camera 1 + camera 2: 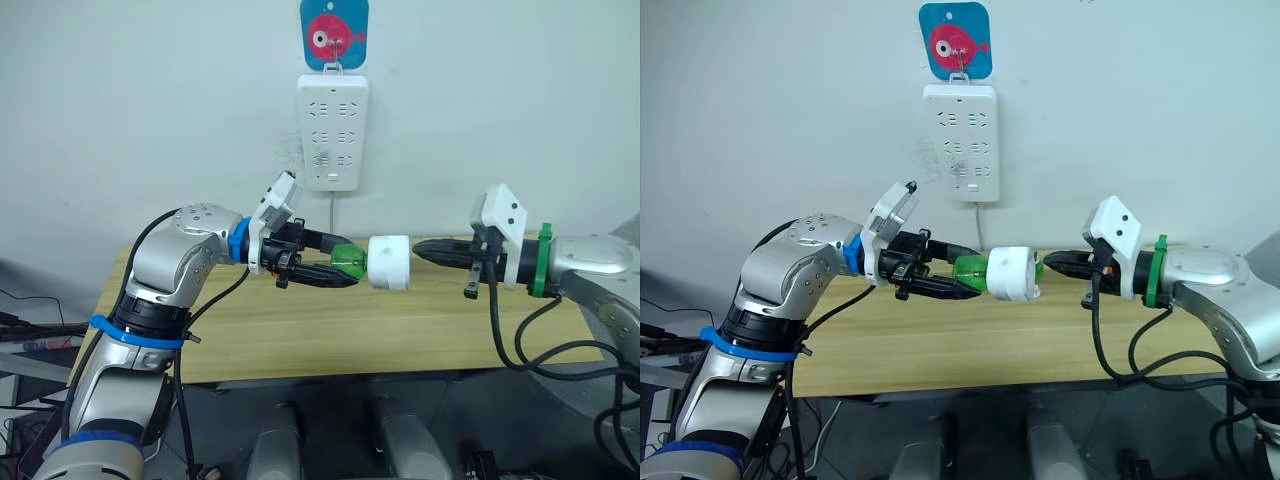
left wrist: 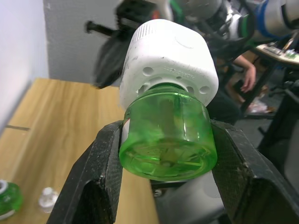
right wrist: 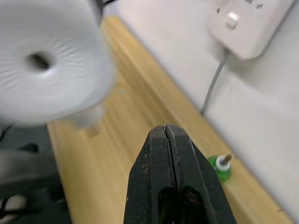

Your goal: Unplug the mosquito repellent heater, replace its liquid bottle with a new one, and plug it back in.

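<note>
The heater [image 1: 389,262] hangs above the table [image 1: 400,330], below and just right of the power strip [image 1: 333,131] on the wall behind. The bottle [image 1: 349,263] sits in the heater's left end. The left gripper [image 1: 335,263] lies left of the heater, around the bottle. The right gripper [image 1: 420,250] lies just right of the heater. Another bottle [image 3: 220,167] stands on the table by the wall, near the strip's cable [image 3: 213,87]. A sign [image 1: 334,34] hangs above the strip.
</note>
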Tool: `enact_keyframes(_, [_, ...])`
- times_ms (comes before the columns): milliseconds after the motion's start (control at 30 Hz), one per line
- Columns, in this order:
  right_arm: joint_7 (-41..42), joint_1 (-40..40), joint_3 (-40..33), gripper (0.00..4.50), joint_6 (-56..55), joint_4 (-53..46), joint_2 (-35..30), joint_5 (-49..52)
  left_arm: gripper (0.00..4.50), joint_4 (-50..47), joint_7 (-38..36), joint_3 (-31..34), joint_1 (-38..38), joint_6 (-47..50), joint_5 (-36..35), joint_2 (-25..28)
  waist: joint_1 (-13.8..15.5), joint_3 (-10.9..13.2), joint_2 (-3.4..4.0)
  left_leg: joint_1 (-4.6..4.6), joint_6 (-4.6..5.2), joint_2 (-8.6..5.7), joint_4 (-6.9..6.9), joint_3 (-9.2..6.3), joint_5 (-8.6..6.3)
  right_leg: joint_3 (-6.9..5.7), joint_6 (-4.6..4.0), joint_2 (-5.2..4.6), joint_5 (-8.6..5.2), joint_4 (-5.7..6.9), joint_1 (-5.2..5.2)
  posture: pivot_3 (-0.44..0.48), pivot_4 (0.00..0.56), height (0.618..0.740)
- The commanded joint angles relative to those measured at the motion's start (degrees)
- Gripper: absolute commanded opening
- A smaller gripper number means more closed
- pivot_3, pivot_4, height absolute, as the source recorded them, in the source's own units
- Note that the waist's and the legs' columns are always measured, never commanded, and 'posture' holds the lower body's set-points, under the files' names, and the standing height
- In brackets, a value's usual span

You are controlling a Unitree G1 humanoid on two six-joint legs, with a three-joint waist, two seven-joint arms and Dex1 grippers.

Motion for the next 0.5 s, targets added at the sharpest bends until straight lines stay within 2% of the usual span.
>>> enact_keyframes(33, [3.0,-1.2,-0.1,0.0,1.8,-4.5,0.9,4.3,2.32,-1.9,0.7,1.4,-1.1,0.9,-1.8,-0.3,0.0,0.0,0.0,0.0,0.0,0.0,0.0,0.0,0.0,0.0,0.0,0.0,0.0,0.0,0.0,-0.113,0.177,0.74])
enact_keyframes(300, [-1.7,-3.7,-3.5,0.0,12.7,-12.1,4.3,18.9,2.32,0.1,3.5,1.5,-1.0,-3.3,1.0,-1.8,0.1,0.0,0.01,0.01,0.0,0.01,0.03,-0.04,0.0,-0.01,-0.01,0.0,0.01,0.05,0.01,-0.118,0.178,0.74])
enact_keyframes(500, [-5.1,-4.4,-4.5,0.0,15.6,-14.2,3.9,23.9,2.32,2.0,3.4,0.9,-1.6,-6.4,3.3,-2.3,0.2,0.0,0.0,0.0,0.0,0.0,0.03,-0.03,0.0,-0.01,-0.02,-0.01,0.01,0.03,0.02,-0.122,0.178,0.74])
